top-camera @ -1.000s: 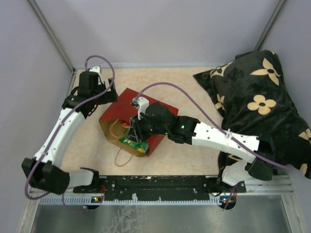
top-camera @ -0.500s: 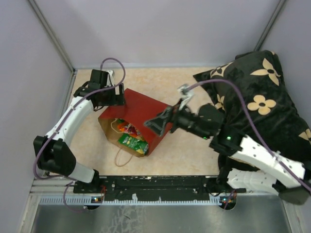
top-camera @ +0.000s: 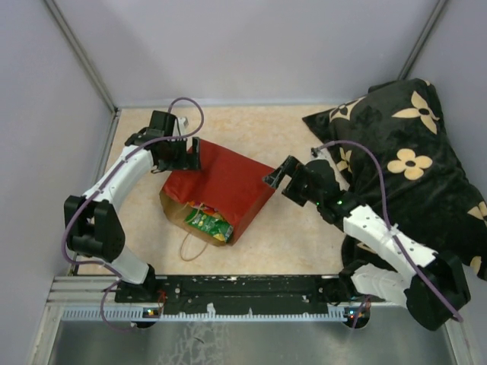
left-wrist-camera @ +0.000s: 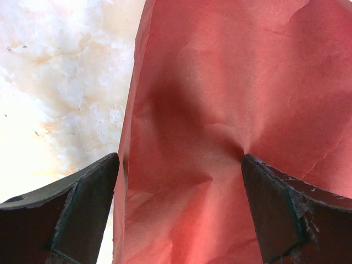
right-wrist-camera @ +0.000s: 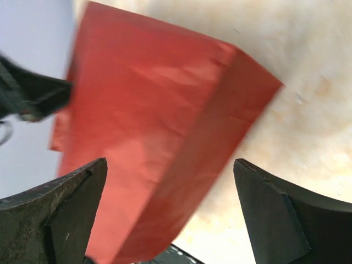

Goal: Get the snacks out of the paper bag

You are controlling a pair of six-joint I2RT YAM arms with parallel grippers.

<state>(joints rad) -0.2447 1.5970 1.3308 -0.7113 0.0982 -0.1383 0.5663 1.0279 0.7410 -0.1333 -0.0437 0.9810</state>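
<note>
The paper bag (top-camera: pixel 224 186) lies on its side, red outside up, with its brown mouth facing the near edge. Snacks show inside the mouth: a green packet (top-camera: pixel 210 223) with a red-orange one (top-camera: pixel 202 207) behind it. My left gripper (top-camera: pixel 190 154) stands open at the bag's far left end. In the left wrist view its fingers (left-wrist-camera: pixel 88 209) straddle the red paper (left-wrist-camera: pixel 220 99) without pinching it. My right gripper (top-camera: pixel 278 176) is open beside the bag's far right corner. The right wrist view shows the bag's red side (right-wrist-camera: pixel 154 110) between and beyond its spread fingertips (right-wrist-camera: pixel 258 203).
A black pillow with cream flowers (top-camera: pixel 411 160) fills the far right and lies close behind the right arm. The bag's string handle (top-camera: pixel 194 247) loops out toward the near rail (top-camera: pixel 243 293). Grey walls close in the left, back and right.
My right gripper has come out of the bag's mouth, swung right to the bag's far corner and opened, carrying nothing. My left gripper has moved in onto the bag's far end.
</note>
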